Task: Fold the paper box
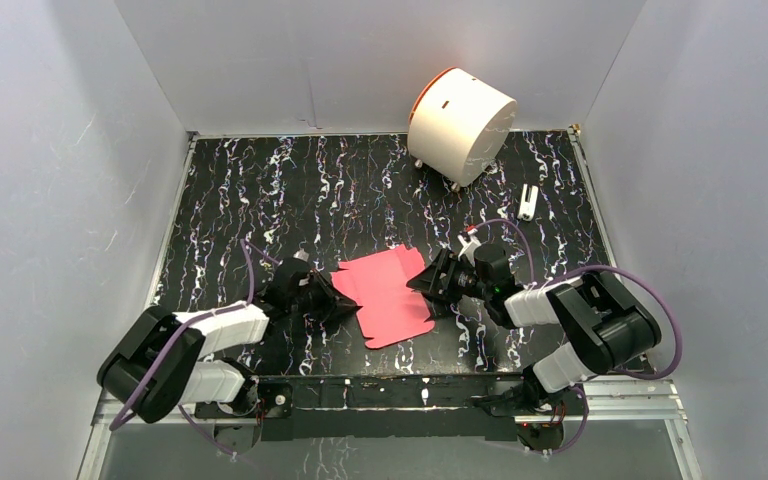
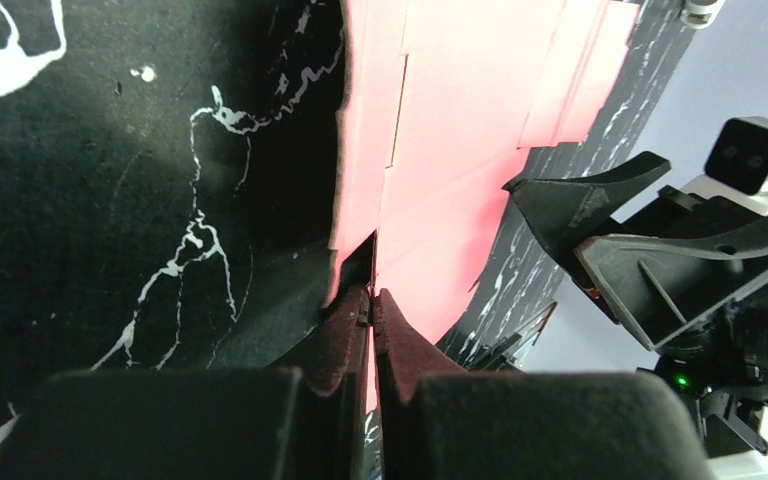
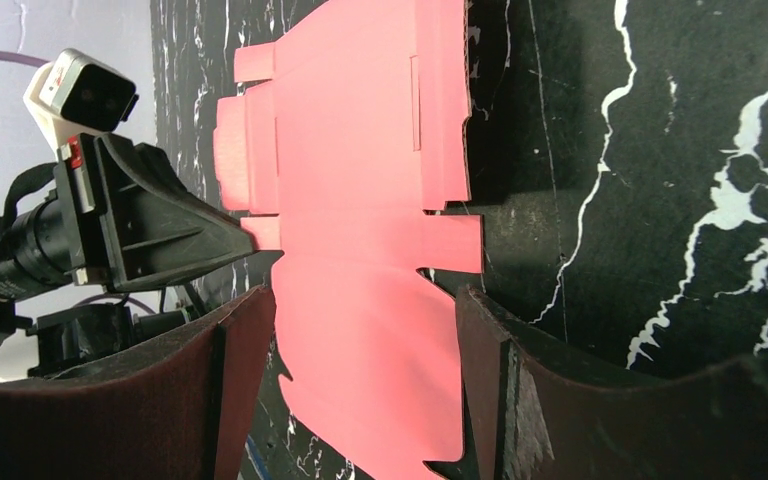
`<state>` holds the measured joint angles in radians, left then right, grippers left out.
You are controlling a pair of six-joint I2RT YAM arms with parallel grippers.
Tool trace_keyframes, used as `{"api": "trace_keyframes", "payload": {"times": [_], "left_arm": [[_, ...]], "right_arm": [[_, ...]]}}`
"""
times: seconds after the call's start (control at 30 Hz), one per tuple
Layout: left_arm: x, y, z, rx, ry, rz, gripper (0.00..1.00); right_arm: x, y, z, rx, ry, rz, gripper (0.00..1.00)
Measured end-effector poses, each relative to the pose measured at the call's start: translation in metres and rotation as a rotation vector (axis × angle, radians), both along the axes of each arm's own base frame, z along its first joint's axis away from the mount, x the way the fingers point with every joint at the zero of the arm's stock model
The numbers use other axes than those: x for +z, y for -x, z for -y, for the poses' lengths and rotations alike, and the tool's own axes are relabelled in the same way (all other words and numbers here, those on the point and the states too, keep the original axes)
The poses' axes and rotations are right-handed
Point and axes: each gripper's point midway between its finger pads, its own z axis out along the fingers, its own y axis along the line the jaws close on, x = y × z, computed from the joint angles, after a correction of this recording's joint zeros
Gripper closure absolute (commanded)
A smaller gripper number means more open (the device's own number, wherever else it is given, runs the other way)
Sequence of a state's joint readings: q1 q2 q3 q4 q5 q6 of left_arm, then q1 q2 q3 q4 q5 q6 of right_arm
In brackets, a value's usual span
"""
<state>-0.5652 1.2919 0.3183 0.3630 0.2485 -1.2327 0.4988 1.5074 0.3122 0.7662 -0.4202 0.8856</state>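
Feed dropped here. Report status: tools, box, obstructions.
Left tool shut on paper box edge. Right tool open at opposite edge. Box unfolded, flat sheet. White cylinder far back, apart.

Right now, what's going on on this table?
Two robot arms are working on the paper box, a flat pink-red sheet lying unfolded on the black marbled table. The left gripper is shut on one edge of it. The right gripper is open at the opposite edge. A white cylinder sits at the back.
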Motion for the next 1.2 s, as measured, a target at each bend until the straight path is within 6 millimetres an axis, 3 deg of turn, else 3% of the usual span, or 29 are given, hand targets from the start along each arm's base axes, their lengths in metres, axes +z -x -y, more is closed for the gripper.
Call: {"api": "trace_keyframes", "payload": {"times": [0.43,0.73,1.2], "left_arm": [[0.028,-0.003,0.000,0.027,0.057,0.068,1.00],[0.059,-0.007,0.003,0.055,0.145,0.128,1.00],[0.068,-0.003,0.004,0.088,0.234,0.131,0.99]], "right_arm": [[-0.001,-0.004,0.006,-0.051,0.028,-0.006,0.23],[-0.001,-0.009,0.001,-0.077,-0.010,-0.053,0.23],[0.000,-0.020,-0.013,-0.100,-0.103,-0.135,0.24]]}}
